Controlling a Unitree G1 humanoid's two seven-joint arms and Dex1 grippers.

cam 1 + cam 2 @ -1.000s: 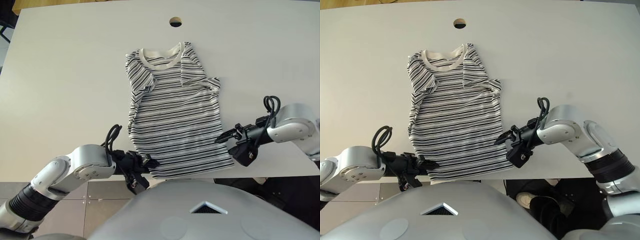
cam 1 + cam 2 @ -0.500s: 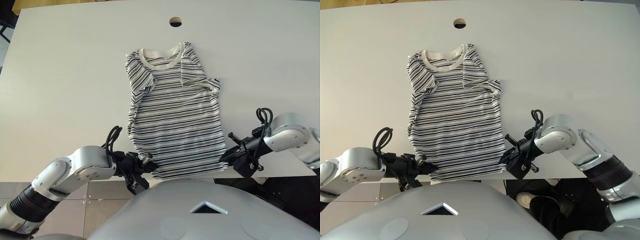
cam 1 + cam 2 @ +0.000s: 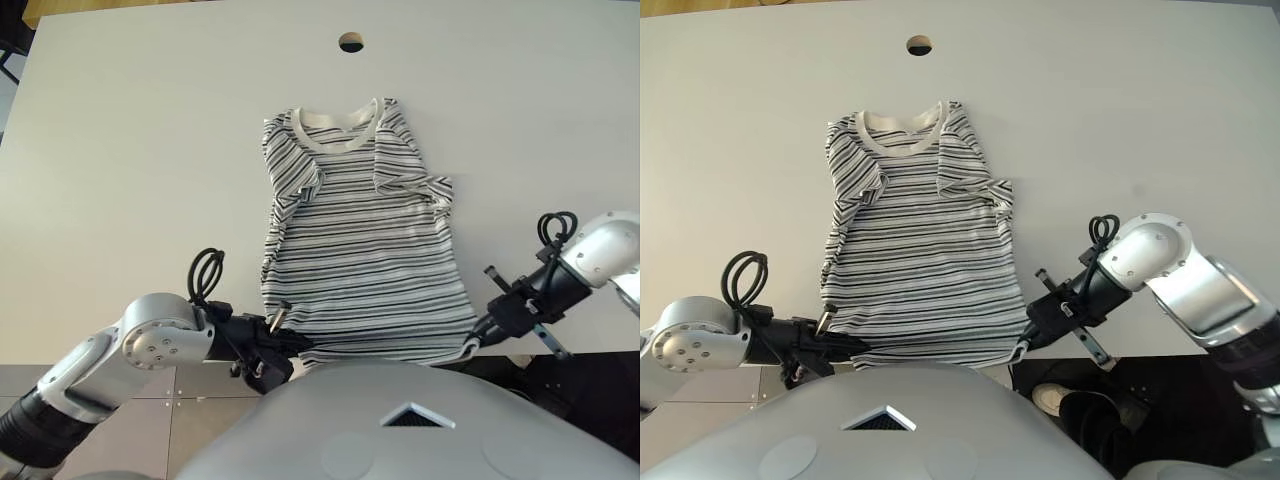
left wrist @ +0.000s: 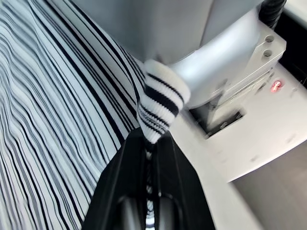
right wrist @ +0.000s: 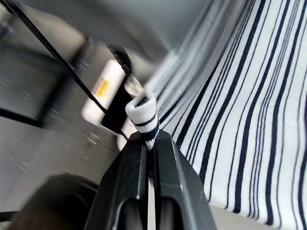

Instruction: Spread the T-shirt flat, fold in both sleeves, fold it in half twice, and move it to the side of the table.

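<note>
**Desk:** What do the wrists give you that the head doesn't?

**Me:** The grip itself. From the head I see only that each tool sits at a near corner of the T-shirt [image 3: 365, 240]. On the left wrist I see the left tool [image 4: 152, 139] closed on a bunched roll of the striped hem [image 4: 160, 103]. On the right wrist the right tool [image 5: 149, 139] is pinching a smaller fold of the hem the same way.

**Desk:** And what does the head add?

**Me:** The whole layout. The shirt lies on the white bench [image 3: 130, 150], roughly in the middle. Its collar [image 3: 338, 122] is at the far end and its hem is at the near edge. Both sleeves [image 3: 402, 165] are turned in over the body, a bit rumpled. The left tool holds the near left corner and the right tool the near right corner, with the hem stretched between them.

**Desk:** Anything else around?

**Me:** A round hole [image 3: 351, 43] in the bench, beyond the collar and apart from it.
</note>
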